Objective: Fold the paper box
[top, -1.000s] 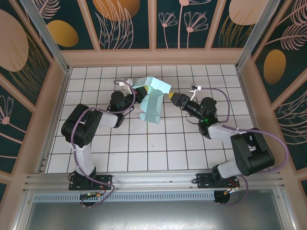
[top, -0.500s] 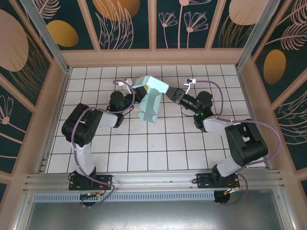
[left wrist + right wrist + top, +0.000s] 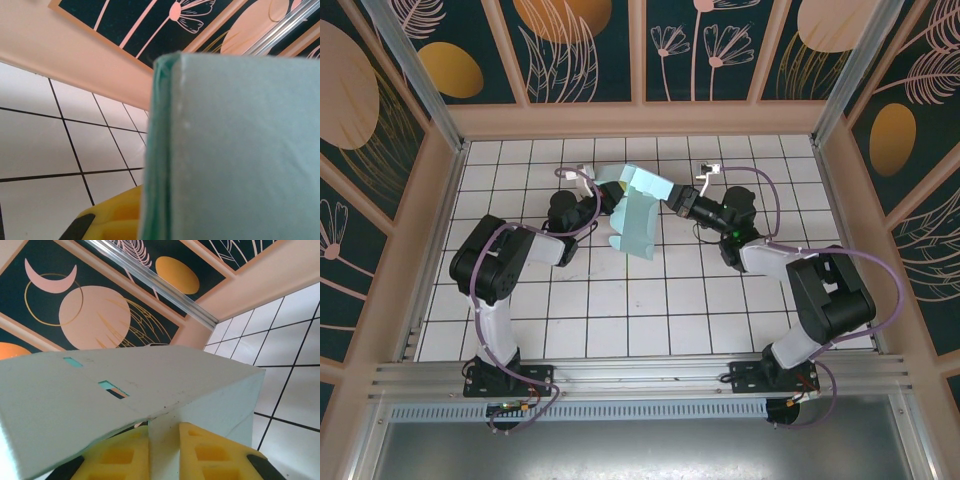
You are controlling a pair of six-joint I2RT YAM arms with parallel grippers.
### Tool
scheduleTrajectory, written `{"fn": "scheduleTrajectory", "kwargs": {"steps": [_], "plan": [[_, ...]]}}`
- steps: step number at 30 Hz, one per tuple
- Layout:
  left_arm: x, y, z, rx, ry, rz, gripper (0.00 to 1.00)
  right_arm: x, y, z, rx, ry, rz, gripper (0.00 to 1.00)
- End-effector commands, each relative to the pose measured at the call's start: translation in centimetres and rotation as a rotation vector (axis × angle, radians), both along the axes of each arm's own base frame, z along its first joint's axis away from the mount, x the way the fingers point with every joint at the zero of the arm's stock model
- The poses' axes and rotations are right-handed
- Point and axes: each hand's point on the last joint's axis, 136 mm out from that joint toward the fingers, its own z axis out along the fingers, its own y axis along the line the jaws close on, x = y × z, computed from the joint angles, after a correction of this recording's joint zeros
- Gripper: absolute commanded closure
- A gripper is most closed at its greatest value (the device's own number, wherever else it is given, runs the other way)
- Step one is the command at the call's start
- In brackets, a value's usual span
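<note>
Up over the far middle of the worktop (image 3: 620,310), the box (image 3: 638,215) hung between both arms, left end effector (image 3: 606,198) clamped tight on it, right end effector (image 3: 165,447) pinching its edge.

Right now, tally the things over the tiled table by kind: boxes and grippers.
Paper boxes: 1, the paper box
Grippers: 2, the left gripper and the right gripper
Total: 3
</note>
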Motion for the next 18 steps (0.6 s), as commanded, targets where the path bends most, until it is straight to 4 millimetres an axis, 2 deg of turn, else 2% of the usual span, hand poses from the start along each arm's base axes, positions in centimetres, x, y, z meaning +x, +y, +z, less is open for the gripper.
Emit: {"fn": "scheduleTrajectory", "kwargs": {"steps": [1, 2, 3, 5, 7, 8, 10, 13, 15, 18], "plan": [[-0.7, -0.8, 1.3, -0.025, -0.055, -0.044, 1.0, 0.0, 0.1, 0.9, -0.029, -0.035, -0.011, 0.65], [-0.7, -0.8, 1.2, -0.024, -0.051, -0.042, 1.0, 0.0, 0.0, 0.9, -0.033, -0.036, -0.017, 0.6], [-0.7, -0.8, 1.2, -0.024, -0.053, -0.04, 1.0, 0.0, 0.1, 0.8, -0.038, -0.036, -0.018, 0.61], [-0.8, -0.7, 1.2, -0.024, -0.053, -0.037, 1.0, 0.0, 0.1, 0.7, -0.051, -0.038, -0.021, 1.0], [-0.7, -0.5, 1.1, -0.022, -0.051, -0.027, 1.0, 0.0, -0.1, 0.9, -0.063, -0.047, -0.037, 1.0], [-0.6, -0.4, 1.0, -0.021, -0.048, -0.02, 1.0, 0.1, -0.3, 0.9, -0.073, -0.05, -0.051, 0.97], [-0.5, 0.1, 0.7, -0.019, -0.037, 0.005, 1.0, 0.3, -0.8, 1.2, -0.097, -0.066, -0.091, 0.64], [0.0, 1.5, 0.1, -0.007, -0.009, 0.082, 1.0, 0.7, -1.8, 1.2, -0.154, -0.079, -0.158, 0.36], [0.4, 2.9, -0.5, 0.018, 0.009, 0.16, 1.0, 1.0, -2.6, 1.2, -0.204, -0.088, -0.21, 0.25], [0.9, 4.6, -1.4, 0.097, 0.032, 0.259, 1.0, 1.2, -3.6, 1.9, -0.239, -0.107, -0.275, 0.19]]}}
